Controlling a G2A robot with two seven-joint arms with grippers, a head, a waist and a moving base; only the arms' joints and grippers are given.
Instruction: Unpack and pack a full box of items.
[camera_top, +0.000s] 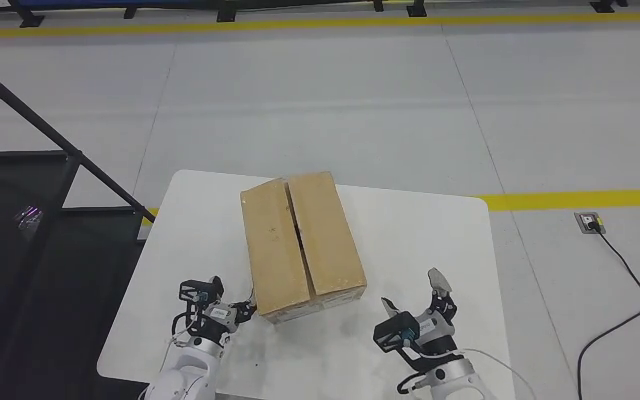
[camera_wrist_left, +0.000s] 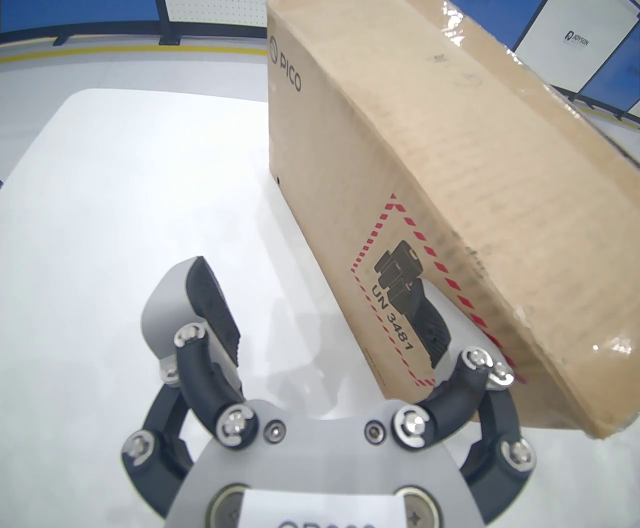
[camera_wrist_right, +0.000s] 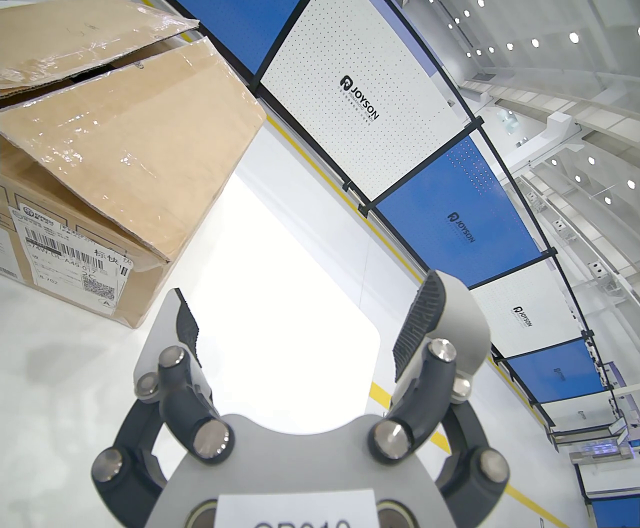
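A brown cardboard box (camera_top: 300, 245) stands in the middle of the white table (camera_top: 430, 240), its two top flaps folded down with a narrow seam between them. In the right wrist view the taped flaps (camera_wrist_right: 100, 55) sit slightly ajar, and a shipping label (camera_wrist_right: 70, 250) is on the near end. My left gripper (camera_top: 220, 298) is open at the box's near left corner. In the left wrist view, one of that gripper's (camera_wrist_left: 320, 310) fingers (camera_wrist_left: 430, 325) lies against the box side (camera_wrist_left: 450, 175). My right gripper (camera_top: 412, 295) (camera_wrist_right: 305, 320) is open and empty, off the near right corner.
A black frame (camera_top: 40, 230) stands to the left of the table. On the floor at the right are a socket and cable (camera_top: 590, 222). The table's near edge runs just behind both grippers. Bare tabletop lies right of the box.
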